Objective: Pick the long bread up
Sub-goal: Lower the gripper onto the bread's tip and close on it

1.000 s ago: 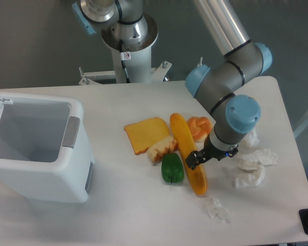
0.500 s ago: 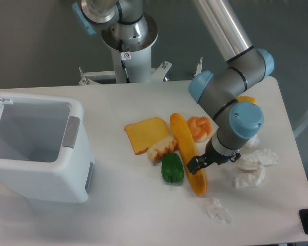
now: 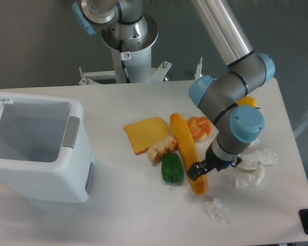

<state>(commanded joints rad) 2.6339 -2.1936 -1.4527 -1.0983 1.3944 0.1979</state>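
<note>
Long bread (image 3: 186, 148) lies flat on the white table (image 3: 133, 210), running from near the middle down toward the front edge, its near end under the gripper (image 3: 198, 171). By size, the table comes first, then the white open bin (image 3: 38, 148) standing at its left side, then the arm (image 3: 231, 110) reaching in from the top right. The loaf follows, with a flat toast slice (image 3: 145, 134) to its left, a green pepper (image 3: 172, 168) just beside its lower half, a knotted orange bun (image 3: 200, 127) close on its right, and a pale bread chunk (image 3: 161, 147) between toast and pepper. Crumpled white paper (image 3: 252, 166) sits to the right. The dark fingers sit low over the loaf's lower part; they are open and do not clamp it.
</note>
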